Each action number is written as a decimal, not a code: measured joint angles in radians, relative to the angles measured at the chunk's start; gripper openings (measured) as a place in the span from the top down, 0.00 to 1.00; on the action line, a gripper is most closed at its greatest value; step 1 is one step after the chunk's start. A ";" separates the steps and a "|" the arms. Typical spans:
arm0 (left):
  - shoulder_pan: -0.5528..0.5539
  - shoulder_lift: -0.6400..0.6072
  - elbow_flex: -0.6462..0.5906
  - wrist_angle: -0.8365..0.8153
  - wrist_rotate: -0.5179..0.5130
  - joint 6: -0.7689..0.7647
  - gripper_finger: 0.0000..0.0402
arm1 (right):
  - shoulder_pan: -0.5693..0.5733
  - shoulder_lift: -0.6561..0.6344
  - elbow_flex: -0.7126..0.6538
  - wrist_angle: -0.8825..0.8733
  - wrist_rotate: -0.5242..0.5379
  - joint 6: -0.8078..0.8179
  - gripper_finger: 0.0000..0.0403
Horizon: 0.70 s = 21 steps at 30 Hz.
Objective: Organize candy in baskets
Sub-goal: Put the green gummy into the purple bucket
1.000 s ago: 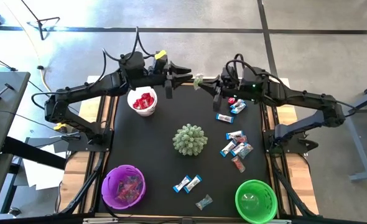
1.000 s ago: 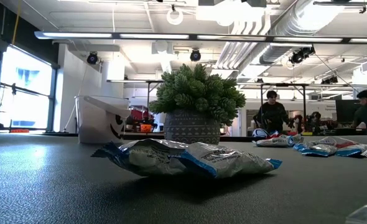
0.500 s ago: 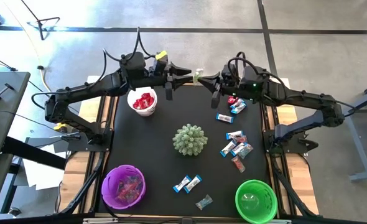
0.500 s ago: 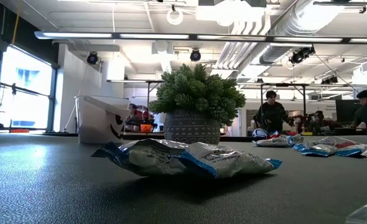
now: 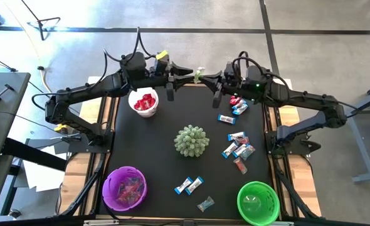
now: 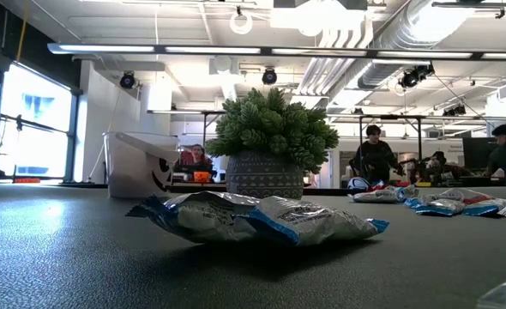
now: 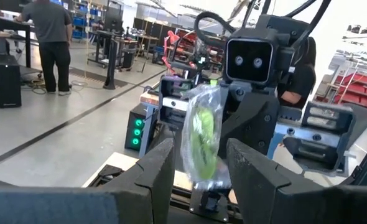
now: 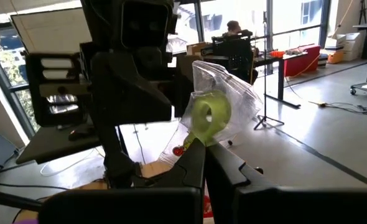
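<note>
Overhead, black table top (image 5: 153,150) amid grey workshop floor (image 5: 298,16), strewn candy (image 5: 237,149).

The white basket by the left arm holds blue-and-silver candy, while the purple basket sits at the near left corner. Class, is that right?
Not quite. The white basket holds red candy, not blue-and-silver; the high view shows this. The rest stands: it sits by the left arm, and the purple basket is at the near left corner.

Take the spiky ball (image 5: 192,140) as your centre: behind it to the left sits one basket (image 5: 143,102), before it two more (image 5: 125,188) (image 5: 258,202), and loose candy (image 5: 237,145) lies on its right.
</note>
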<state>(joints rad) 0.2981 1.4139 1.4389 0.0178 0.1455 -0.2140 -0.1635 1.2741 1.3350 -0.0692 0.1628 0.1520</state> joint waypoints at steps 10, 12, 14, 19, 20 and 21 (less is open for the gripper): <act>0.003 0.010 0.001 0.006 0.001 -0.009 0.67 | 0.000 0.067 0.000 0.053 -0.040 0.004 1.00; 0.003 0.014 0.001 0.001 0.000 -0.009 0.67 | 0.000 0.069 0.000 0.065 -0.044 0.004 1.00; 0.003 0.014 0.001 0.002 -0.003 -0.009 0.67 | 0.000 0.068 0.000 0.082 -0.050 0.004 1.00; 0.003 0.014 0.001 0.004 -0.005 -0.006 0.67 | 0.001 0.062 0.000 0.094 -0.064 0.004 1.00; 0.003 0.013 0.001 0.004 -0.005 0.000 0.67 | 0.000 0.062 0.000 0.094 -0.066 0.004 1.00; 0.003 0.013 0.001 0.004 -0.005 0.006 0.68 | 0.000 0.062 0.000 0.093 -0.065 0.004 1.00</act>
<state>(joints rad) 0.3008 1.4273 1.4399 0.0216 0.1402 -0.2076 -0.1631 1.3357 1.3346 0.0236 0.0974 0.1558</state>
